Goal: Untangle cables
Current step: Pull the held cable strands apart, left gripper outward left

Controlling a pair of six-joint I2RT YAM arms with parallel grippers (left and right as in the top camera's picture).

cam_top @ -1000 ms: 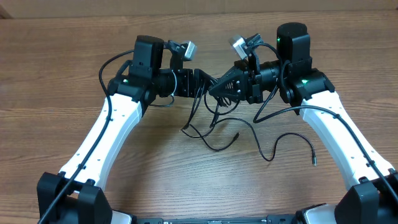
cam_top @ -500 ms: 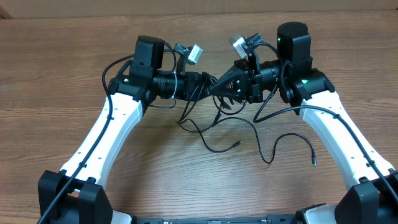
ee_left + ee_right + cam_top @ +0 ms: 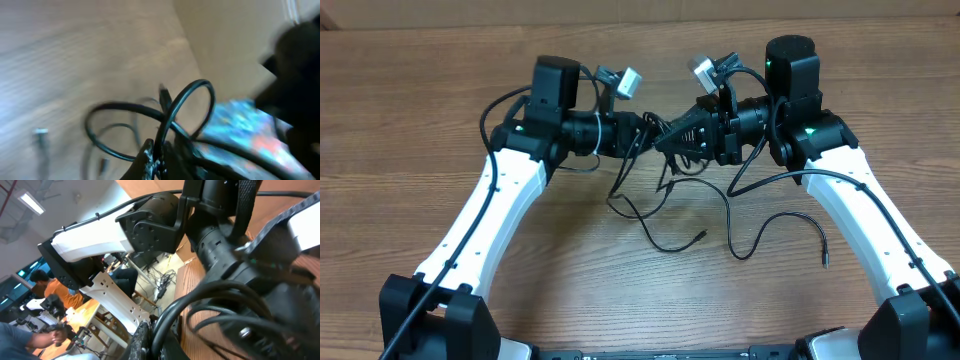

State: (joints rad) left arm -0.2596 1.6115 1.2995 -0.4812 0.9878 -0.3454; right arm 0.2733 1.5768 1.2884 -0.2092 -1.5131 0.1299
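The cables [image 3: 665,190] are thin black cords that hang in a tangle between my two grippers and trail onto the wooden table. One loose strand ends in a plug tip [image 3: 703,235], another in a tip [image 3: 825,260]. My left gripper [image 3: 645,128] is shut on a cable; in the left wrist view its gripper [image 3: 160,156] pinches a strand that loops upward [image 3: 187,107]. My right gripper [image 3: 667,140] faces it, tips almost touching, and is also shut on a cable. In the right wrist view the gripper [image 3: 155,337] clamps a thick-looking black strand [image 3: 200,300].
Both grippers are raised above the wooden table [image 3: 420,120] at its far middle. The left arm's wrist [image 3: 150,225] fills the right part of the right wrist view. The arms' own thicker black cables [image 3: 500,105] loop beside each arm.
My left gripper has shut on a cable strand beside the right gripper. The loose strands on the table shifted a little leftward. The right gripper stayed shut in place.
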